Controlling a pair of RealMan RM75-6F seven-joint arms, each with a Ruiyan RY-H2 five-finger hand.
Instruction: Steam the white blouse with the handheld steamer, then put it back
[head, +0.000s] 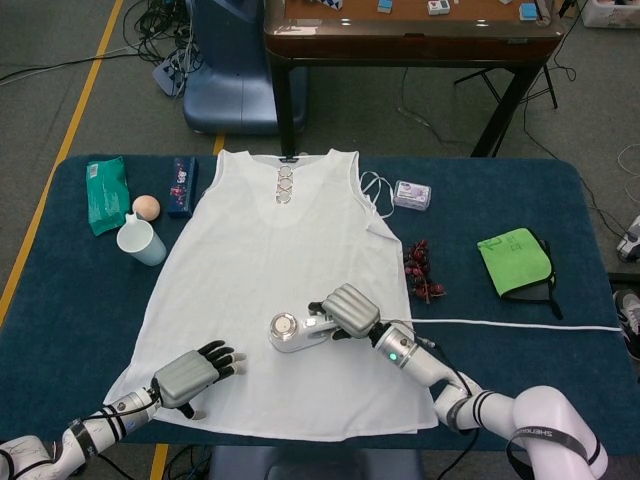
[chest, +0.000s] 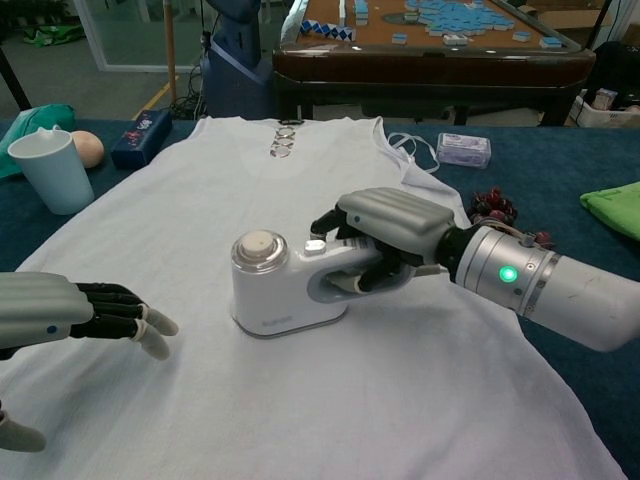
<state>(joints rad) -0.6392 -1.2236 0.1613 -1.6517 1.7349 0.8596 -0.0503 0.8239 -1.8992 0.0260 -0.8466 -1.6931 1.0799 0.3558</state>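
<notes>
A white blouse (head: 275, 290) lies spread flat across the dark blue table (head: 500, 200), neckline at the far edge and hem at the near edge, covering most of the middle. On the lower half of the garment, slightly right of centre, stands the handheld steamer (chest: 275, 285), its base down on the fabric and its round cap up. The right hand (chest: 385, 240) wraps the steamer's loop handle, fingers curled through the opening and closed firmly on it. The left hand (chest: 70, 315) hovers low over the near left part of the blouse, holding nothing, its fingers loosely extended and a little apart. A white cord (head: 520, 322) runs off to the right along the table.

The blouse looks thin, light and soft, likely to bunch or drag under the steamer, so a flat palm beside the steamer's path should keep it taut. The steamer appears rigid and moderately heavy, best carried by its handle.

At far left sit a green packet (head: 105, 193), a white paper cup (head: 141, 241), an egg (head: 146, 207) and a small dark box (head: 181, 185). To the right lie a green cloth (head: 515, 260), grapes (head: 420, 272) and a small wrapped pack (head: 412, 194).
</notes>
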